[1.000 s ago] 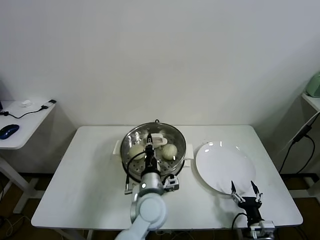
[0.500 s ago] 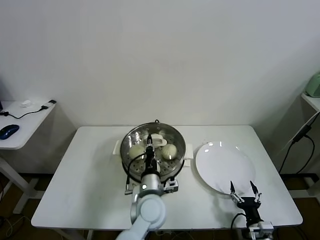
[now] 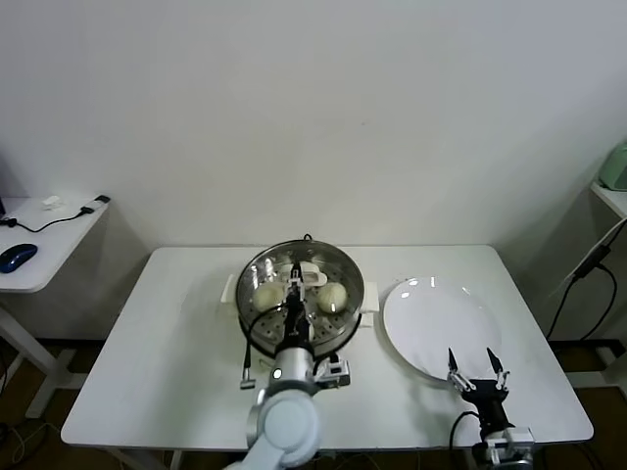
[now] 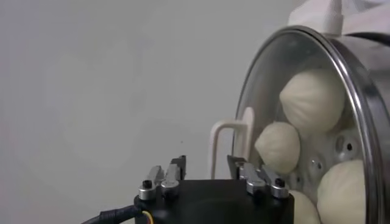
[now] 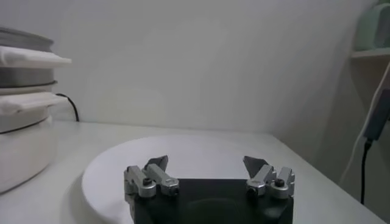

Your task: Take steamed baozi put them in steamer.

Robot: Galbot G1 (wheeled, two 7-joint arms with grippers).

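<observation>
- Right now the steamer (image 3: 302,296) sits mid-bench, its shiny pot on a cream base with side handles.
- Inside it lie the steamed baozi: from above I can make out one bun (image 3: 266,294) on the robot's left of the tray and another (image 3: 333,295) on its right, and the left wrist view shows more pale domes (image 4: 281,146) packed close together against the metal wall.
- The left hand (image 3: 292,299) is held above the pot between those two buns; its fingers (image 4: 177,167) stand apart with nothing between them, a cream handle showing through the gap.
- The white plate (image 3: 441,326) lies just beside the steamer on the robot's right, bare on top.
- The right hand (image 3: 474,370) hovers at the plate's near edge, well apart from the steamer, fingers (image 5: 156,165) spread wide and holding nothing.
- The white bench (image 3: 167,333) carries both pieces; a small side table (image 3: 44,250) with a blue mouse (image 3: 18,257) stands off to the left.
</observation>
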